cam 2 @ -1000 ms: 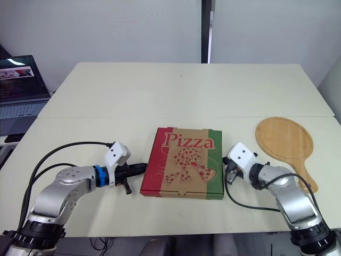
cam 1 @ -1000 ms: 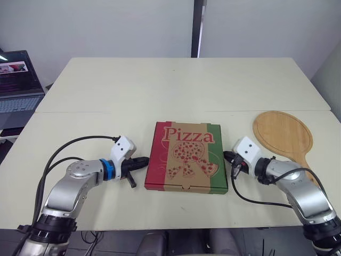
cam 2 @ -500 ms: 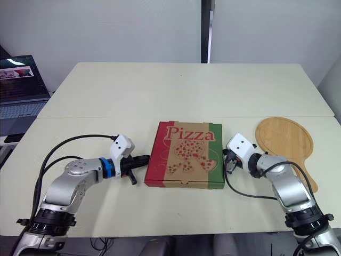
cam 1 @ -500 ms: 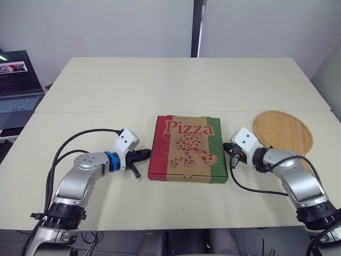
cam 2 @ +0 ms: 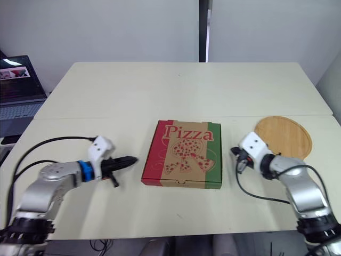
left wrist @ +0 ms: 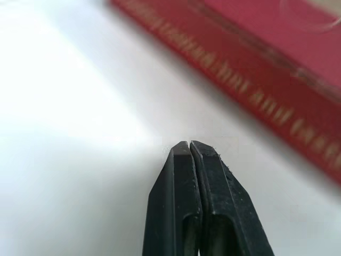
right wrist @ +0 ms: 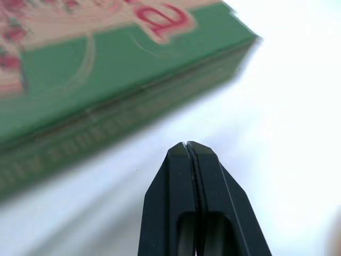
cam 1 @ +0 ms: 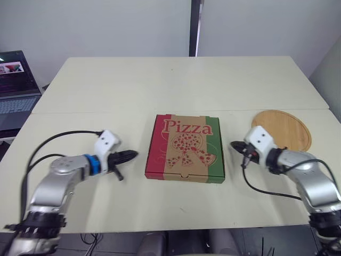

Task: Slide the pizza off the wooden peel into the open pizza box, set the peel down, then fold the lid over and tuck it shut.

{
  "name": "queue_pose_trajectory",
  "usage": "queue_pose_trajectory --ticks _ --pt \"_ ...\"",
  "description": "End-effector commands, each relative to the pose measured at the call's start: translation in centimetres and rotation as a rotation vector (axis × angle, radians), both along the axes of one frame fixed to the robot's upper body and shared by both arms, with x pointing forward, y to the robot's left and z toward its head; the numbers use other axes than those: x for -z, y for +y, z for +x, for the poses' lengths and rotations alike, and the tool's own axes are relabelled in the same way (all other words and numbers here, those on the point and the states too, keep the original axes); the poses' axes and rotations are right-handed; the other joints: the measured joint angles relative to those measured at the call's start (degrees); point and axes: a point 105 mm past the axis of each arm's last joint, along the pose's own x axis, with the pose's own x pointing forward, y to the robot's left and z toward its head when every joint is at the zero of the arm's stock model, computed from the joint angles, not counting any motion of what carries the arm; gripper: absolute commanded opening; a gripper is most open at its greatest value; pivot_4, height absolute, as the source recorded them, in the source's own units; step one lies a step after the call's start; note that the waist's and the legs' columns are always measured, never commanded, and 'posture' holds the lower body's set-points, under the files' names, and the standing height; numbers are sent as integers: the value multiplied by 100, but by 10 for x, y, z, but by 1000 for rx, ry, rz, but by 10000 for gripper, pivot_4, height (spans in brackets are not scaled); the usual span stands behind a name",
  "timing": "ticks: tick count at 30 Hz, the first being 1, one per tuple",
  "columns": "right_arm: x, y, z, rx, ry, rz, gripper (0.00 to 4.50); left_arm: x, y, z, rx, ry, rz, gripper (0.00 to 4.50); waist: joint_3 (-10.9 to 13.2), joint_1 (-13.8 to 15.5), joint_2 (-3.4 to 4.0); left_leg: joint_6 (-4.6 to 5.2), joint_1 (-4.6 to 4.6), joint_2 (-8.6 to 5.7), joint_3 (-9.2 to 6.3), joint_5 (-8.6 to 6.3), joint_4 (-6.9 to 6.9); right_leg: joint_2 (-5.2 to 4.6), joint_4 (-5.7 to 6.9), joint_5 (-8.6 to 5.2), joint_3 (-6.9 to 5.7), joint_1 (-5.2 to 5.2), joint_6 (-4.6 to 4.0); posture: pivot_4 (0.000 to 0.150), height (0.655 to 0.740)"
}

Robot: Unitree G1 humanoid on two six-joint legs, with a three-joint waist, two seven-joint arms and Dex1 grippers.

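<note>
Though closed, pizza box [cam 1: 185, 154] with "Pizza" lettering.

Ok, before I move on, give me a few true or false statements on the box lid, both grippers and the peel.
1. The pizza box has its lid folded down flat. True.
2. The left gripper is clamped on the box's red edge. False: its fingers are shut on nothing, and it sits clear of the box on its left side.
3. The wooden peel lies on the table, to the right of the box. True.
4. The right gripper is holding the peel. False: it is shut and empty, pointing at the box's green side.
</note>
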Motion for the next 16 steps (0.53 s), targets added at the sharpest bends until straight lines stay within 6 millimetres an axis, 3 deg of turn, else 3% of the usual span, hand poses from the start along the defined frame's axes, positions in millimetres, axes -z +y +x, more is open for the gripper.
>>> queue_pose_trajectory --ticks 1,7,16 --pt "-24 -22 -16 -13 -89 -21 217 -16 29 -16 -44 -48 88 0 0 1 0 8 2 0 1 -4 -2 0 -1 0 0 2 0 1500 7350" --pt "-12 -53 -48 -37 -3 -44 217 -4 66 -52 -131 4 173 0 1 0 0 15 17 5 5 -8 -2 0 -4 -2 -3 26 1 1500 7350" --pt "10 -55 -50 2 46 -8 217 -2 55 -43 -185 -42 51 0 1 31 0 16 41 7 2 -9 -2 0 -9 -4 -7 55 2 1500 7350"
